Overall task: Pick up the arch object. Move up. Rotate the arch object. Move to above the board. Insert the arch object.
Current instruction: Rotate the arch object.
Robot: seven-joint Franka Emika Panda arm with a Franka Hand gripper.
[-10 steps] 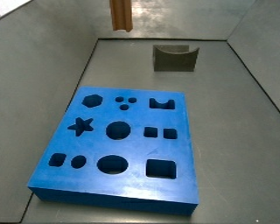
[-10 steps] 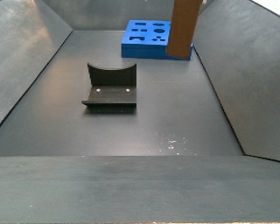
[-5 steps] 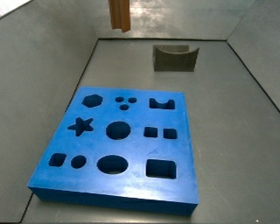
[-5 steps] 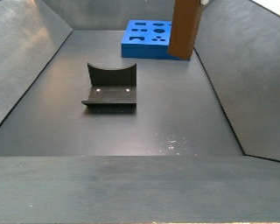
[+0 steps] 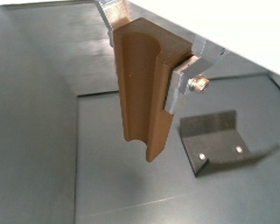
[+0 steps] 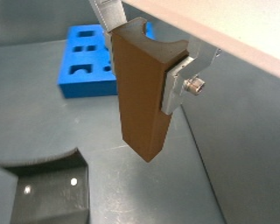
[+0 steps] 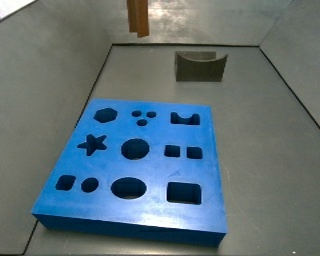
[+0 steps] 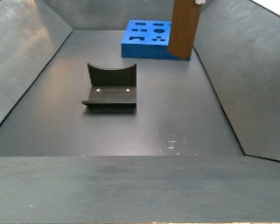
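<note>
The gripper (image 5: 149,48) pinches the arch (image 5: 145,92) between its silver fingers (image 5: 184,83) and holds it upright, high off the floor. The blue board (image 7: 136,165) lies flat on the floor, away from the fixture (image 8: 109,87).

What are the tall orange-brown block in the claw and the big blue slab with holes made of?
The arch object, held in the gripper above the floor, looks like wood or wood-coloured plastic: matte, plain faces, no clear grain. The board looks like moulded plastic or foam: uniform bright blue, matte, cleanly cut holes.
</note>
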